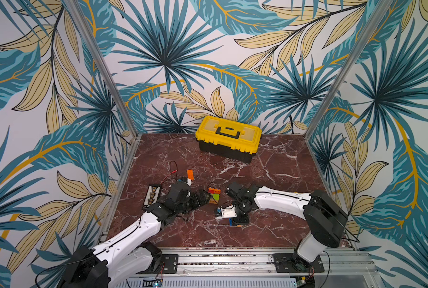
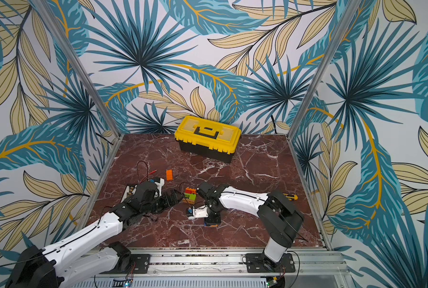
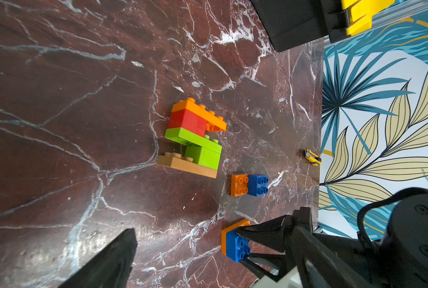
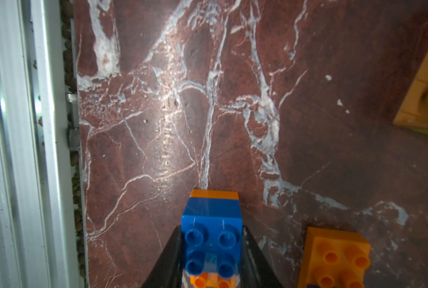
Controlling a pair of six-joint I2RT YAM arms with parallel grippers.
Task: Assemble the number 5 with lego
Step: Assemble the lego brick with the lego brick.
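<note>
Pinches a blue brick (image 4: 211,219) atop an orange brick (image 4: 215,194) in the closed right gripper (image 4: 211,249). Holds the left gripper (image 1: 206,197) wide, empty, near the lego stack (image 3: 193,139).

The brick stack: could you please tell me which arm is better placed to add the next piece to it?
Right, probably. The right gripper is shut on a blue brick sitting on an orange brick, close to the brick stack. The left gripper is open and holds nothing.
</note>
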